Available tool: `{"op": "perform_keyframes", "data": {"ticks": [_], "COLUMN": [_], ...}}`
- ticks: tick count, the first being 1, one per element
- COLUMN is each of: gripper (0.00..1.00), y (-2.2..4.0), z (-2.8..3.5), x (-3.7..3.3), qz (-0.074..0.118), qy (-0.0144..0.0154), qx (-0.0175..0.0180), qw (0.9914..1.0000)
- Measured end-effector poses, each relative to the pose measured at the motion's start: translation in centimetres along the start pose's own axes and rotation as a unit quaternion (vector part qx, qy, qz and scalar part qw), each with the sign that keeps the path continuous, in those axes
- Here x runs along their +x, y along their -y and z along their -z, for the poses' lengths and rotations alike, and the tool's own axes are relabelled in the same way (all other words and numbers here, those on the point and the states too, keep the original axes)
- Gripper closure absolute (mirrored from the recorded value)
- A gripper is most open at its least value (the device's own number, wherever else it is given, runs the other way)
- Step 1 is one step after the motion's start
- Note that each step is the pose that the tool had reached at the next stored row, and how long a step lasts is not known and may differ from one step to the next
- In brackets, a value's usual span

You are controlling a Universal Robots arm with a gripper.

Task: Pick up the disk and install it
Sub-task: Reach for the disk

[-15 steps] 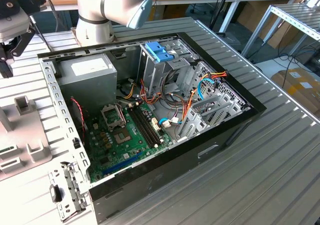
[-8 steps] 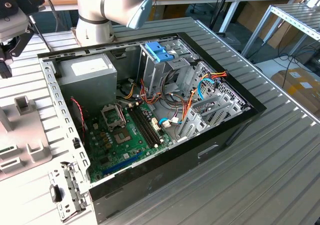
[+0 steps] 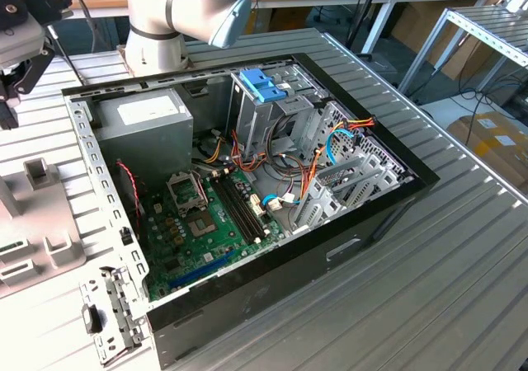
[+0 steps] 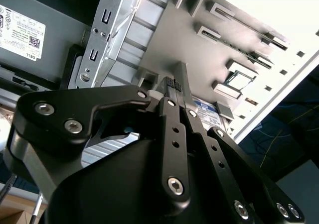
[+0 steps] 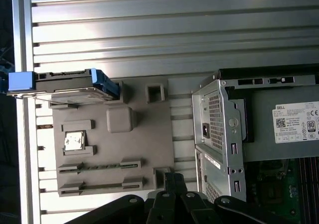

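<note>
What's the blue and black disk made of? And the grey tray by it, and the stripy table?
The disk: the blue rails look like smooth plastic, one bright even colour; the dark body is probably metal, hard to tell.
The tray: likely matte plastic, dull grey with moulded blocks.
The table: metal, maybe aluminium; its ribbed slats gleam silver.

My tool (image 4: 174,83) points downward, its two black fingers (image 4: 172,119) pressed together tip to tip in both wrist views. In the exterior view my grey arm (image 3: 194,8) bends at a bulky joint.
</note>
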State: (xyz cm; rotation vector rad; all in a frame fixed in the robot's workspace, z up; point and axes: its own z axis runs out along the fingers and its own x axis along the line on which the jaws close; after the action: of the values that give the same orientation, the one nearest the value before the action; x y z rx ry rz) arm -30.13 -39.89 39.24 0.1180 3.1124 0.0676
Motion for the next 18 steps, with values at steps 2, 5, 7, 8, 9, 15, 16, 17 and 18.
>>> {"op": "perform_keyframes", "data": {"ticks": [2,5,7,8,9,15,16,17,18], "gripper": [0.89,0.89,0.89,0.89,0.89,0.89,0.89,0.89,0.89], "y": [0.00,0.01,0.01,0.01,0.01,0.03,0.03,0.03,0.03], "z": [0.00,0.00,-0.01,-0.01,-0.01,-0.02,-0.02,-0.02,-0.02], "x": [0.04,0.09,0.12,0.15,0.16,0.34,0.36,0.37,0.40], "qz": [0.000,0.000,0.000,0.000,0.000,0.000,0.000,0.000,0.000], "qy": [0.0000,0.0000,0.0000,0.0000,0.0000,0.0000,0.0000,0.0000,0.0000], "qx": [0.0000,0.0000,0.0000,0.0000,0.0000,0.0000,0.0000,0.0000,0.0000], "qw": [1.00000,1.00000,1.00000,1.00000,1.00000,1.00000,1.00000,1.00000,1.00000]}}
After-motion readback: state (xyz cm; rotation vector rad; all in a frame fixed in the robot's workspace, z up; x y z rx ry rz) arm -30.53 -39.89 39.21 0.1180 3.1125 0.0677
